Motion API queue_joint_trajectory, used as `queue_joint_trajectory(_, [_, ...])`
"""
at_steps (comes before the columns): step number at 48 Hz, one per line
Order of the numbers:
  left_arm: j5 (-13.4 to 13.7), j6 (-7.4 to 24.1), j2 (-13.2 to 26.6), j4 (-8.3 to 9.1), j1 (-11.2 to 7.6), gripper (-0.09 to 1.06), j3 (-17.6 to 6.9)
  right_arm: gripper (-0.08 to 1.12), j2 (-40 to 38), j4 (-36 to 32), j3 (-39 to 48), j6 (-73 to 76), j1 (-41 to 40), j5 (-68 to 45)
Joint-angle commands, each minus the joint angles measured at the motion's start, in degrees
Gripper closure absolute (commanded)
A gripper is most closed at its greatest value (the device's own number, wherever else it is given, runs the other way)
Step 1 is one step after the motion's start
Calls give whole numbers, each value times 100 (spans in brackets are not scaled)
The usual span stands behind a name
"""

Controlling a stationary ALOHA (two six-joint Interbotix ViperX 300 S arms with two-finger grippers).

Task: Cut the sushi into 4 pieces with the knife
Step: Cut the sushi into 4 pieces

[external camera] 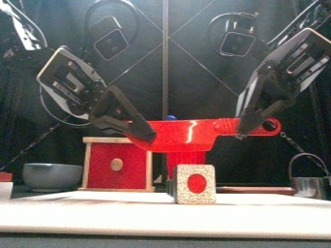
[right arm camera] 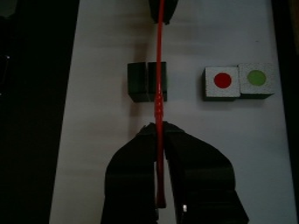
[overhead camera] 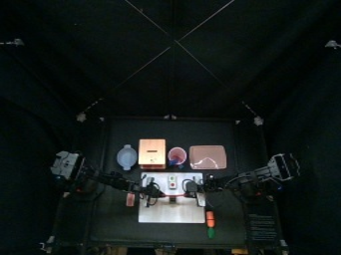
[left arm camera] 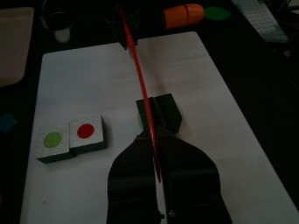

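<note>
Sushi block sits near the middle of the white cutting board, dark green on its top and sides; its end face — white with a red centre — is turned to the table's front, so its axis runs front to back, though the block looks about as wide as it is long. Behind it, apart from it and touching each other, two cut-off slices lie face up; the red-centred slice is nearer the block, the green-centred slice beyond it toward the back.

The red knife stretches left to right, about level, square across the block's axis; both wrist views show its thin edge crossing the block's top behind its middle. From the front the blade seems to hang just over the block; whether it touches cannot be told.

The left gripper is pinched tight on one end of the knife; the right gripper is pinched on the other end, with the handle's loop sticking out past it to the right. The block lies below and between the two grippers — neither touches it.

Behind the board a wooden box with a red drawer front stands to the left, a blue-grey bowl further left; a metal cutter stands at the right.
</note>
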Motion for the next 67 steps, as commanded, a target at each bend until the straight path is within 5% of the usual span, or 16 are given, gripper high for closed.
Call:
queue_joint_trajectory(1, [-44,18,35,18,-167,78,-123,98,9,70,-44,-18,26,-53])
queue_joint_trajectory(41, [-26,9,738,-255,-325,78,-290,98,844,264,-255,-18,123,-114])
queue_joint_trajectory(52, [-9,35,738,-255,-334,78,-316,98,879,237,-316,-18,114,-114])
queue_joint_trajectory(67, [360,79,413,-220,-290,78,-308,98,519,44,-299,-18,88,-44])
